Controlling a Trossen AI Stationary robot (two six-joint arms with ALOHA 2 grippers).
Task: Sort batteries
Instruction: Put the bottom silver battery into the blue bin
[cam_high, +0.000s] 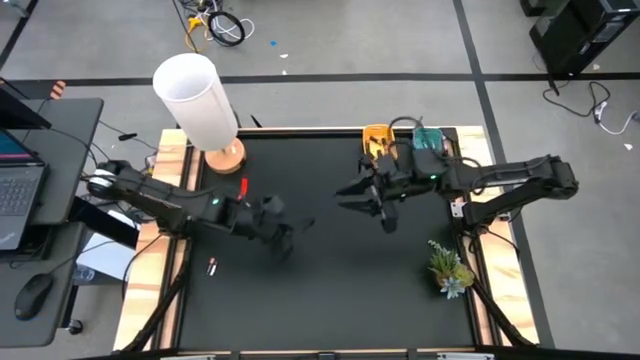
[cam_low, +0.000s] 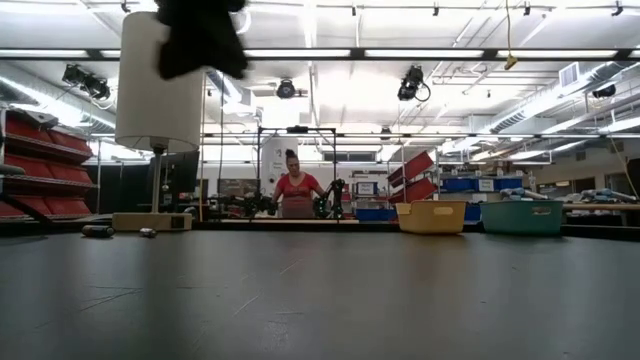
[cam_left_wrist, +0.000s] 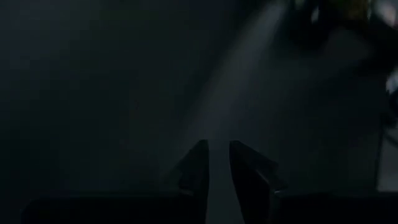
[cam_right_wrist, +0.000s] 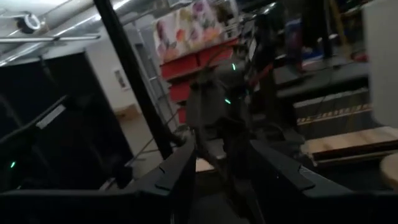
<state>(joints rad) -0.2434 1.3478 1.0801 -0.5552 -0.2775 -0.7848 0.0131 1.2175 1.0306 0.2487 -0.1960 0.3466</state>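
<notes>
While left gripper (cam_left_wrist: 216, 163) hovers right of lamp (cam_high: 200, 100), jaws slightly parted, empty; red battery (cam_high: 244, 187) near lamp base: light, slick, rolls; pinch mid-barrel.

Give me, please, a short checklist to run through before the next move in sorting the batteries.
1. Batteries in sight: ok, a red battery near the lamp and a small battery near the mat's left edge.
2. Trays in place: ok, yellow tray and teal tray at the back.
3. Left gripper holding a battery: no.
4. Right gripper empty: ok, open.
5. Arms apart: ok.
</notes>
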